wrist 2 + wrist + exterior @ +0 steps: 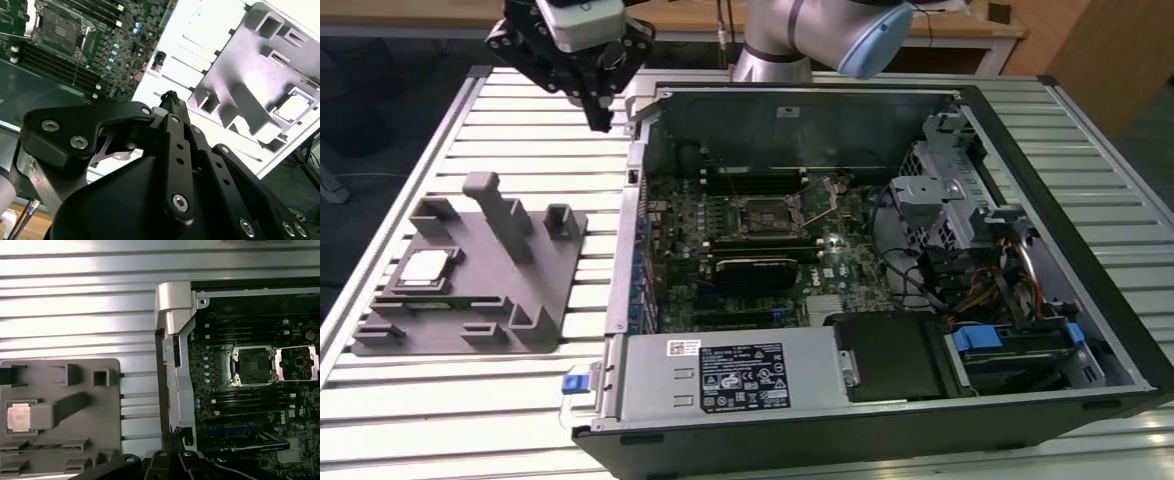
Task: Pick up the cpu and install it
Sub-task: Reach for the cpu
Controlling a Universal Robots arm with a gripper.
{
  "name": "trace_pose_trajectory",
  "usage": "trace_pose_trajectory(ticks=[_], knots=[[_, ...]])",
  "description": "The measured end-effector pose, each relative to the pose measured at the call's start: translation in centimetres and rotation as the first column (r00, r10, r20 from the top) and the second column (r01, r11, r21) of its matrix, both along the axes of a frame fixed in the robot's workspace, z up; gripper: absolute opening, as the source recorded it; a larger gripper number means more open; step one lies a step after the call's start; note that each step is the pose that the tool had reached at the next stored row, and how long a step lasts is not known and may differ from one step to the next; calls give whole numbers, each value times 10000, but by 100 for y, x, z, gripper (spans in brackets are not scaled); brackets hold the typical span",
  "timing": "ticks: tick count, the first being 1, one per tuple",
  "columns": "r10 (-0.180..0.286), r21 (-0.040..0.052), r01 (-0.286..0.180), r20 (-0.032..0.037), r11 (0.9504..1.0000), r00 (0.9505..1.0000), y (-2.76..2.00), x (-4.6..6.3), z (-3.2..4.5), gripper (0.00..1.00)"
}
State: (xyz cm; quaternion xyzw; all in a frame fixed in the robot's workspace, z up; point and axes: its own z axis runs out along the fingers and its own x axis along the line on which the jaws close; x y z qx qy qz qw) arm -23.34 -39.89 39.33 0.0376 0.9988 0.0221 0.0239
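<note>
Slatted table (pixel 467 400) holds the fixture (pixel 544 295), with the cpu (pixel 424 268) lying flat in it. Well apart, the gripper (pixel 599 122) hangs closed and empty. A clean pick needs it squared over the cpu's edges.

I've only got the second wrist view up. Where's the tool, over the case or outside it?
Observer: Outside it. In the exterior view the tool hangs in the air above the slatted table, just off the open computer case's corner.
Operator: Is the socket open?
Observer: Yes. In the first wrist view the socket lies bare, its metal frame swung open beside it.
</note>
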Motion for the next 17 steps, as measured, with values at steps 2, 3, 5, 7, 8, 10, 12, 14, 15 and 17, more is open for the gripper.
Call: trace_pose_trajectory(ticks=[2,3,5,7,8,10,12,14,15,17], knots=[[-2,1,2,14,10000,10000,0,-83,-2,11],[-2,1,2,19,10000,10000,0,-123,-3,11],[0,0,0,23,10000,10000,0,-198,-5,11],[-1,0,1,27,10000,10000,0,-277,-10,11],[-3,0,3,28,10000,10000,1,-318,-13,11],[-1,1,1,30,10000,10000,2,-395,-20,11],[-1,0,1,29,10000,10000,3,-467,-25,11],[-3,1,3,29,10000,10000,3,-535,-29,11],[-3,1,3,30,10000,10000,3,-569,-32,11],[-2,0,2,30,10000,10000,3,-635,-34,11]])
